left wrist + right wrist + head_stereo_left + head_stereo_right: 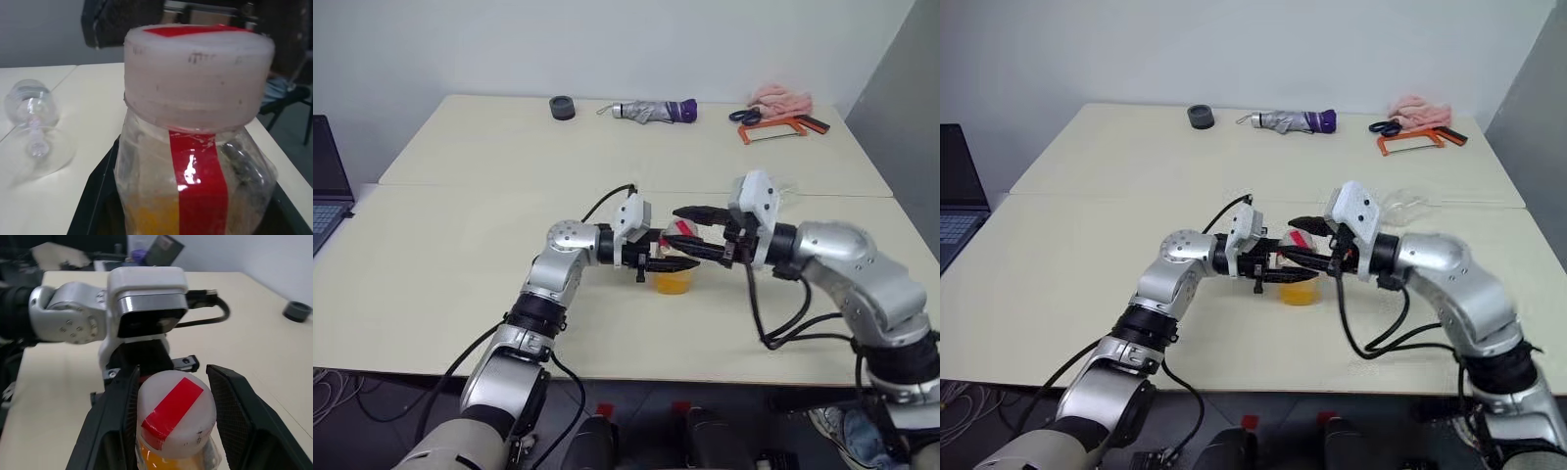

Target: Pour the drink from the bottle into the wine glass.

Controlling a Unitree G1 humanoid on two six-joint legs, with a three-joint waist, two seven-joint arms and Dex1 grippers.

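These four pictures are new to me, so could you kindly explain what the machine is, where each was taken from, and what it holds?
It is a humanoid robot with two arms, each ending in two black fingers. Two pictures look down from its head; the other two come from cameras on its wrists.

The left gripper is shut on the bottle, which has orange drink at the bottom and a capped top. The right gripper straddles the cap, one finger on either side.

The wine glass lies tipped over on the table. Further back are a roll of tape, a folded umbrella, scissors, an orange hacksaw and a pink cloth.
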